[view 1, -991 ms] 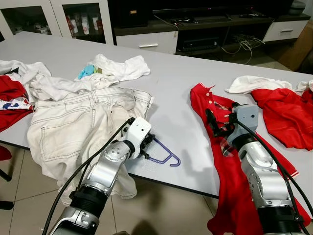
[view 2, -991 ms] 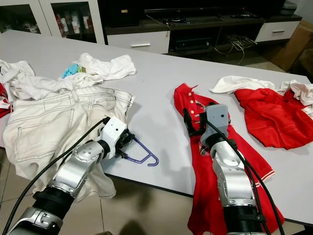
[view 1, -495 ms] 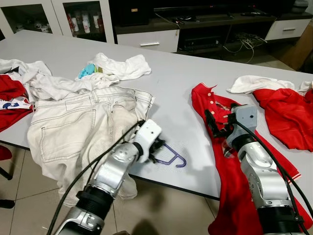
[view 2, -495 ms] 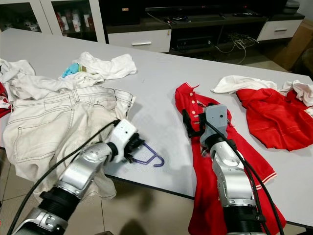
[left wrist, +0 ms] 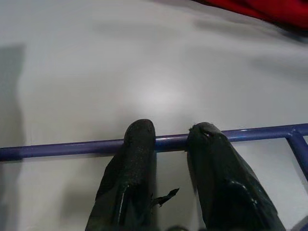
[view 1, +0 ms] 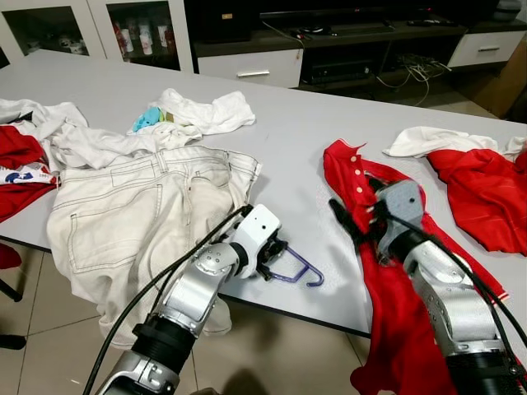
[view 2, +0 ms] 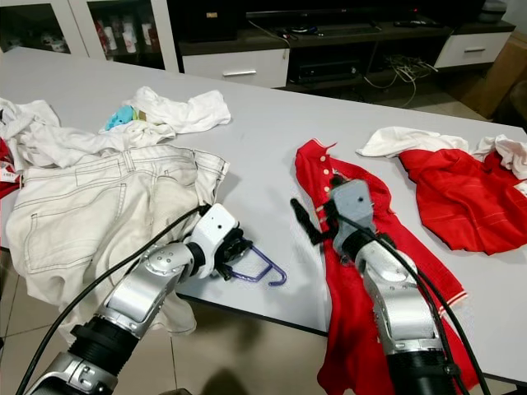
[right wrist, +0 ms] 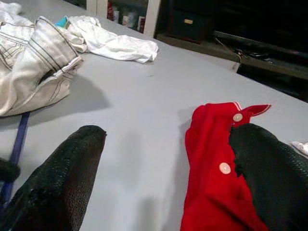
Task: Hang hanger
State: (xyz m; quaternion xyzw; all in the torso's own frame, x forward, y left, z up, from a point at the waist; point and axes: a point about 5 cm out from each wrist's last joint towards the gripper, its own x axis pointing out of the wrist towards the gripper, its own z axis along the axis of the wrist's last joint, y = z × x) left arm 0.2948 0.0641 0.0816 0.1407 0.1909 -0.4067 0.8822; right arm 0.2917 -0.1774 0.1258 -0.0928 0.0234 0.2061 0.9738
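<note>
A purple plastic hanger [view 1: 298, 269] lies flat on the grey table [view 1: 288, 140] near its front edge. My left gripper [view 1: 272, 257] is on the hanger's straight bar [left wrist: 57, 150], both black fingers [left wrist: 139, 144] lying across it with a gap between them. The hook end points right, toward a red polo shirt [view 1: 341, 167] that drapes over the table's front edge. My right gripper [view 1: 356, 206] hovers open over that shirt's buttoned collar [right wrist: 211, 154], its fingers spread wide and turned toward the hanger.
White jeans [view 1: 132, 214] lie left of the hanger and hang off the front edge. White garments [view 1: 206, 111] are piled behind them. More red [view 1: 486, 193] and white [view 1: 420, 140] clothes lie at the right. A dark TV cabinet [view 1: 346, 49] stands beyond the table.
My left gripper has slid the hanger rightward along the front edge, closer to the red shirt. My right gripper has turned left toward the hanger.
</note>
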